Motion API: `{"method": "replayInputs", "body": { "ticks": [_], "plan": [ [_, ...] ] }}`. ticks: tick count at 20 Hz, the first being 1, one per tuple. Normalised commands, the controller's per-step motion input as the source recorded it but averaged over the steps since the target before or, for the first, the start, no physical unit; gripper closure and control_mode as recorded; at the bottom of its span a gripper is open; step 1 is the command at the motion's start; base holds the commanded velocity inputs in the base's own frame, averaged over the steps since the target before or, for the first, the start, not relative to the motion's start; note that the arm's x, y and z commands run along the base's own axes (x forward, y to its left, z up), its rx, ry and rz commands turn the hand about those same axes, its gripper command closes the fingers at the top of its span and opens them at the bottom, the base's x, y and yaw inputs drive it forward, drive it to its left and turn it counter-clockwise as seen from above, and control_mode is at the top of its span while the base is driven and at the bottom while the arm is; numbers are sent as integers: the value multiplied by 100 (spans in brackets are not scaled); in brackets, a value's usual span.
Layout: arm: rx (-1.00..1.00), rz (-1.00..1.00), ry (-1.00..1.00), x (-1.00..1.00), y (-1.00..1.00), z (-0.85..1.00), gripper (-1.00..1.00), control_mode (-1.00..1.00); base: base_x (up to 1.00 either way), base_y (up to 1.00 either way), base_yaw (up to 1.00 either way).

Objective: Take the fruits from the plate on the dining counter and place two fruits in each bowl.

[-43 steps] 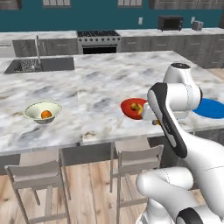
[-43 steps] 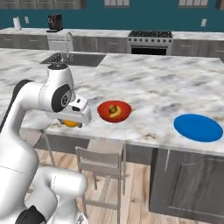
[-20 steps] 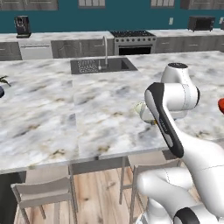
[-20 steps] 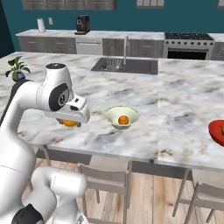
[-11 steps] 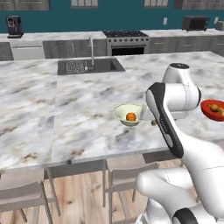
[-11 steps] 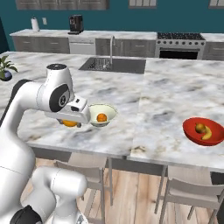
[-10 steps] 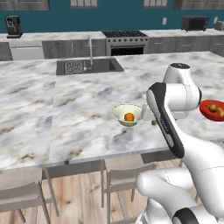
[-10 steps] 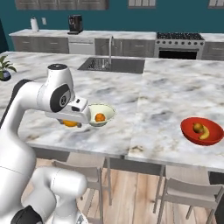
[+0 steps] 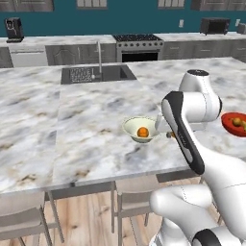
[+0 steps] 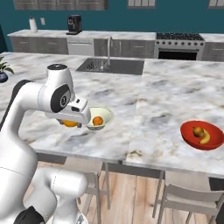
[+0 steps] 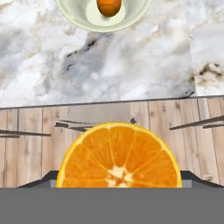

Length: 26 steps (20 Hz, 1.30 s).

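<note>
Orange half [image 11: 119, 156] sits in our claw [image 10: 70, 123], which is clamped on it above the counter [image 9: 81, 144] edge. Just ahead of the claw stands the cream bowl [image 10: 99, 118] with one orange fruit [image 9: 142, 132] inside. Farther off to the claw's side we see the red bowl [image 10: 202, 135], holding a banana [image 10: 204, 138] and a brownish fruit [image 10: 198, 131].

light: even, bright | shadows: faint, soft | focus: sharp | glare: none

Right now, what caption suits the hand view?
Tool carrying a cut orange toward the pale bowl on the marble counter.
</note>
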Motion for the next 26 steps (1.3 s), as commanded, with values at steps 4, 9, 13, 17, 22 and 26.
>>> {"method": "replayInputs", "body": {
  "ticks": [4,9,13,17,22,26],
  "plan": [
    [0,0,0,0,0,0,100,100,51,0,0],
    [0,0,3,92,0,-2,100,-100,0,0,0],
    [0,0,6,100,1,-24,100,-100,0,0,0],
    [0,0,4,96,1,-65,100,-100,0,0,0],
    [0,0,0,81,1,-86,100,-100,0,0,0],
    [0,0,1,62,1,-60,100,-100,0,0,0]
  ]
}}
